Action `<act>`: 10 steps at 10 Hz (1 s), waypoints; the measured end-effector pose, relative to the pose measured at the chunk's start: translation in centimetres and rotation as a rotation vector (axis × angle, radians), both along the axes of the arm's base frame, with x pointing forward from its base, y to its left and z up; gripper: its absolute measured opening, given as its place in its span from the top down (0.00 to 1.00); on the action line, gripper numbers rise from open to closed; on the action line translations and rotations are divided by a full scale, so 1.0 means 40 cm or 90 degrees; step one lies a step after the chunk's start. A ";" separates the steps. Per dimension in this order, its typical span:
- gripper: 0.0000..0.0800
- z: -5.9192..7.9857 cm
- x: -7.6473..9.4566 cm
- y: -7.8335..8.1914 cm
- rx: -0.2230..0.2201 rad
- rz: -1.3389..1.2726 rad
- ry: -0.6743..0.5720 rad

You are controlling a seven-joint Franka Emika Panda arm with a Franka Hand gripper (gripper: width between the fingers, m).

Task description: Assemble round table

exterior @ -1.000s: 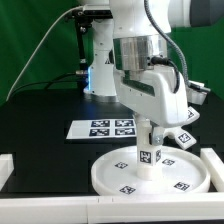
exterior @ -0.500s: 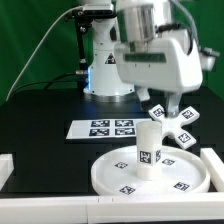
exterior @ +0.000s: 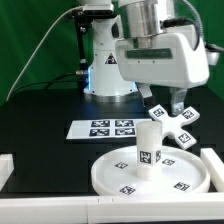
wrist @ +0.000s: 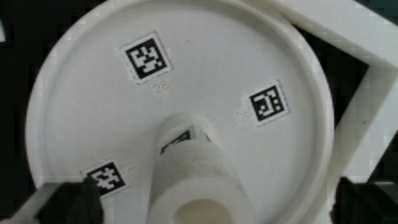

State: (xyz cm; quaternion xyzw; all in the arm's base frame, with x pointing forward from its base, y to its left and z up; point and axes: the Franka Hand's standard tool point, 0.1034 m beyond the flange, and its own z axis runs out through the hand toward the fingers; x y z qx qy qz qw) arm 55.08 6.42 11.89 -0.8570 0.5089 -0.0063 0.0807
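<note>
Since a second ago the arm (exterior: pixel 150 50) has lifted off the leg and swung toward the exterior view's right. In the last half second it has barely shifted. The jaws hang apart with nothing between them.

Under everything lies the black surface (exterior: pixel 40 135). The round disc (exterior: pixel 192 181) rests flat on it, below the jaws and toward the exterior view's left of them. The wrist view is filled with that same disc (wrist: pixel 107 110), tags up. The marker board (exterior: pixel 102 128) lies well off to the exterior view's left of the jaws, apart from every part. The cross-shaped base (exterior: pixel 184 117) sits almost straight beneath the jaws, just beside the disc's rim and seemingly tilted, though whether it touches the rim cannot be told. The leg (exterior: pixel 149 148) stands upright in the disc's central hub, lower than the jaws and to the exterior view's left. It shows close up in the wrist view (wrist: pixel 199 188).

The base looks like the next part to be fetched, and the risks follow from how it lies. Its tilt means a straight descent could meet one limb first and tip or spin it instead of closing squarely. It also lies close to the rim, so a push could jolt the disc. How firmly the leg is seated cannot be seen, so a jolt might loosen or topple it.
</note>
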 end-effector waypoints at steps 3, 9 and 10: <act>0.19 0.009 -0.038 0.030 -0.010 0.160 -0.014; 0.19 0.024 -0.034 0.034 -0.055 0.294 -0.080; 0.19 0.015 -0.050 0.059 -0.068 0.344 -0.071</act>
